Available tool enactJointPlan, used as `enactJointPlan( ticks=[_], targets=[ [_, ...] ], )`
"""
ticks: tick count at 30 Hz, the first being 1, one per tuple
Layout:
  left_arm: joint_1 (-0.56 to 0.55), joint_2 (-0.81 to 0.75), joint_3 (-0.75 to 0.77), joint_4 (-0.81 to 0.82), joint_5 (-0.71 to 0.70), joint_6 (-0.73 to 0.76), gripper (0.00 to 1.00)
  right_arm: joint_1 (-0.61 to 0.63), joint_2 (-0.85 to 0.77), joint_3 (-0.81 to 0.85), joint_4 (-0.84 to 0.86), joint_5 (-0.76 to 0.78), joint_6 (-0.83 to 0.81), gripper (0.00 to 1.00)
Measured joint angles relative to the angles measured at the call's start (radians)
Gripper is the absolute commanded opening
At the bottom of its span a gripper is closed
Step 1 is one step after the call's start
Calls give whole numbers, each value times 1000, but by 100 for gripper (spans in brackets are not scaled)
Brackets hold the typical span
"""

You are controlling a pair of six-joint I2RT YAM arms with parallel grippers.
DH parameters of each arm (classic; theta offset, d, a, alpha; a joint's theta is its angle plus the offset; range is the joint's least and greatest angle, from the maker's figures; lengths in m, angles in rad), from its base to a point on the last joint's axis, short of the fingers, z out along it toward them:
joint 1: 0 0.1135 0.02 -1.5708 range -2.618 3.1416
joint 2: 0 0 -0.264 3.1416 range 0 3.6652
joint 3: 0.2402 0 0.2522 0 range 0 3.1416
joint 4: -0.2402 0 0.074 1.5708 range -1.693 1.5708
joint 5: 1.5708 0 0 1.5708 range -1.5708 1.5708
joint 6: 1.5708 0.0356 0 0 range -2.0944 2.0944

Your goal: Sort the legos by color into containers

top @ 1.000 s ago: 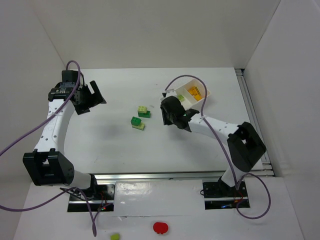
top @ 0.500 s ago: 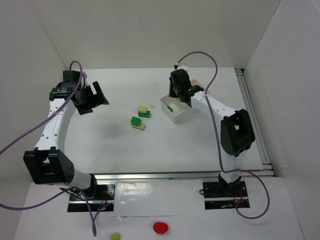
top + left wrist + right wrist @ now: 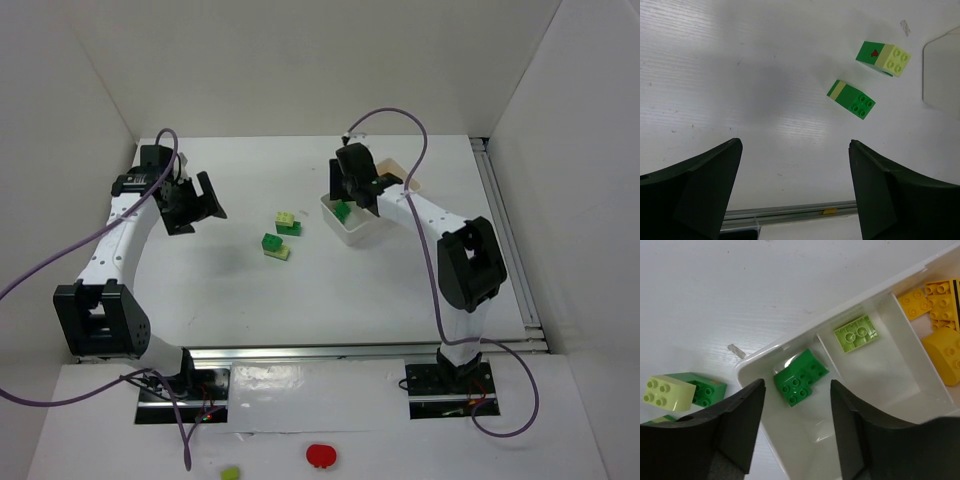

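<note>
The white three-compartment tray [image 3: 352, 230] stands right of centre. In the right wrist view its wall [image 3: 770, 347] encloses a dark green brick [image 3: 800, 377] in the left compartment, a lime brick [image 3: 856, 333] in the middle and several orange-yellow bricks [image 3: 935, 297] in the right. My right gripper [image 3: 796, 392] hangs open and empty just above the dark green brick; from above it [image 3: 350, 197] is over the tray. Two green-and-lime brick stacks [image 3: 288, 222] [image 3: 273, 245] lie left of the tray, also in the left wrist view [image 3: 884, 57] [image 3: 852, 98]. My left gripper [image 3: 795, 145] [image 3: 205, 205] is open, empty, and left of them.
White walls enclose the table on the left, back and right. A metal rail [image 3: 330, 350] runs along the near edge. A flat red round thing [image 3: 321, 455] and a lime brick [image 3: 230, 472] lie off the table by the arm bases. A small clear scrap [image 3: 736, 351] lies beside the tray.
My right gripper swung from the tray's near-left side to above the tray. A dark green brick now lies in the tray's left compartment. My left gripper shifted slightly right.
</note>
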Motion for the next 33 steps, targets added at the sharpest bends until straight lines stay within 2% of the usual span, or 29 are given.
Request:
enactJointPlan(
  ticks=[3, 4, 8, 10, 11, 14, 20, 27, 31, 32, 33],
  targets=[
    [-1, 0, 0, 0, -2, 8, 97, 18, -18, 0, -2, 1, -9, 51],
    [-1, 0, 0, 0, -5, 13, 97, 29, -30, 0, -3, 0, -11, 45],
    [-1, 0, 0, 0, -17, 13, 97, 107, -94, -20, 6, -27, -40, 39],
    [-1, 0, 0, 0, -25, 13, 97, 169, -113, -37, 19, -60, -67, 47],
    [-1, -1, 0, 0, -29, 13, 97, 204, -116, -43, 23, -85, -88, 65],
    [-1, -1, 0, 0, -34, 13, 97, 293, -90, -42, 23, -170, -155, 76],
    [-1, -18, 0, 0, -40, 13, 97, 349, 90, 75, -21, -272, -288, 79],
    [-1, -25, 0, 0, -52, 13, 97, 356, 223, 150, -45, -267, -360, 79],
    [-1, -25, 0, -1, -59, 13, 97, 358, 245, 164, -42, -255, -375, 67],
    [-1, -25, 0, 0, -60, 13, 97, 358, 248, 167, -39, -253, -376, 57],
    [-1, -25, 0, 0, -60, 13, 97, 358, 250, 170, -35, -250, -380, 52]
  ],
)
